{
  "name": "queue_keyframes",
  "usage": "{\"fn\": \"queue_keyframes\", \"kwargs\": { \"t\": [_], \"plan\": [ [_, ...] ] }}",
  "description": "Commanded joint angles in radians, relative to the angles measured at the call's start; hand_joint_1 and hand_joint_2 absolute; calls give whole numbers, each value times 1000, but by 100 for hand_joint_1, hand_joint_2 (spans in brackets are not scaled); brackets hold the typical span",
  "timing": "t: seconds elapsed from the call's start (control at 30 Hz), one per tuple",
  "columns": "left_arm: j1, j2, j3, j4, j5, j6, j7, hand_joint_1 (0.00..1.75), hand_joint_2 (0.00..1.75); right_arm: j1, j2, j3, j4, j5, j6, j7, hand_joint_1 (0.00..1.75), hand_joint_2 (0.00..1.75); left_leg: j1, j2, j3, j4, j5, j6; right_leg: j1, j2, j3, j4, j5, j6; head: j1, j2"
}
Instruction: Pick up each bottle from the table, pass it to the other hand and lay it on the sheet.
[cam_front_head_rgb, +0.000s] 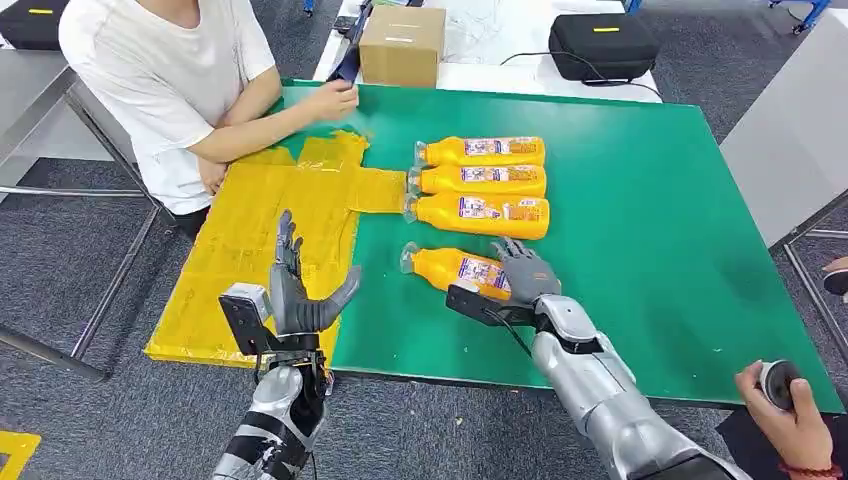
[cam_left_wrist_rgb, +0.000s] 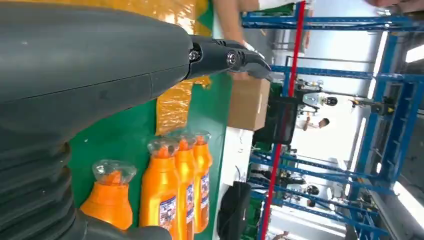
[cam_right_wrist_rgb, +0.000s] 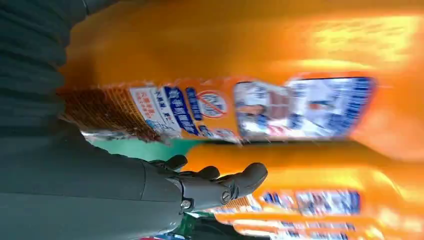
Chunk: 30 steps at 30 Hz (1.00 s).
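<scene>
1. My right hand (cam_front_head_rgb: 524, 270) is down on the nearest bottle (cam_front_head_rgb: 462, 268), over its base end. My fingers (cam_right_wrist_rgb: 215, 182) are draped across the orange body, but I cannot tell whether they grip it or merely rest there.
2. That bottle lies on its side on the green table (cam_front_head_rgb: 650, 200), tilted a little, clear cap pointing toward the yellow sheet (cam_front_head_rgb: 270, 220). The right wrist view is pressed right up to its blurred printed label (cam_right_wrist_rgb: 225, 107).
3. My right forearm comes up from the table's near edge, silver, angled inward — the wrist bends down toward the bottle.
4. My left hand (cam_front_head_rgb: 295, 290) is raised over the near part of the yellow sheet, palm turned toward my right, fingers pointing forward and a little up and thumb spread wide — holding nothing.
5. Three more bottles (cam_front_head_rgb: 480, 182) lie side by side further back on the green, caps toward the sheet, the closest pair touching.
6. A person in a white shirt (cam_front_head_rgb: 160, 70) sits at the sheet's far corner, one hand (cam_front_head_rgb: 335, 100) on the table edge.
7. A cardboard box (cam_front_head_rgb: 402, 45) sits beyond the table.
</scene>
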Motion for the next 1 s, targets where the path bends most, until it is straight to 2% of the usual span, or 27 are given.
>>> {"fn": "queue_keyframes", "kwargs": {
  "t": [0.03,0.2,0.6,0.63,0.67,0.7,0.83,1.0],
  "plan": [
    [-56,-21,52,101,1,8,3,0,175,-41,-70,102,17,27,63,90,0,175,1,0,5,1,-2,-1,1,0,5,1,-2,-2,0,0],
    [-57,-21,67,103,-2,5,3,0,175,-9,-101,109,-37,27,98,140,0,175,1,-1,6,0,-3,-1,1,-1,7,0,-3,-2,0,0],
    [-63,-21,65,104,1,4,3,0,175,1,-107,99,-31,-1,127,142,0,175,1,-2,6,0,-1,-1,1,-2,7,-1,-2,-2,0,0],
    [-66,-21,61,106,2,2,3,0,175,-6,-105,99,-11,-16,146,137,24,175,1,-1,8,0,-3,-2,1,-1,9,0,-3,-3,0,0],
    [-69,-21,59,111,3,-1,3,0,175,-7,-102,84,1,-39,157,131,154,175,1,-2,6,0,-1,-1,1,-2,6,-1,-2,-2,0,0],
    [-72,-21,55,113,6,1,3,0,175,-18,-99,88,29,-49,163,127,175,175,1,-1,8,0,-2,-2,1,-1,8,-1,-3,-2,0,0],
    [-85,-21,37,128,2,7,3,0,175,-44,-83,68,135,-109,166,103,175,175,1,-1,6,0,-1,-1,1,-1,6,-1,-2,-2,0,0],
    [-93,-20,55,110,-30,18,3,0,175,-35,-78,61,166,-142,145,78,175,175,1,-2,8,0,-1,-1,1,-2,9,-2,-1,-1,0,0]
  ]
}}
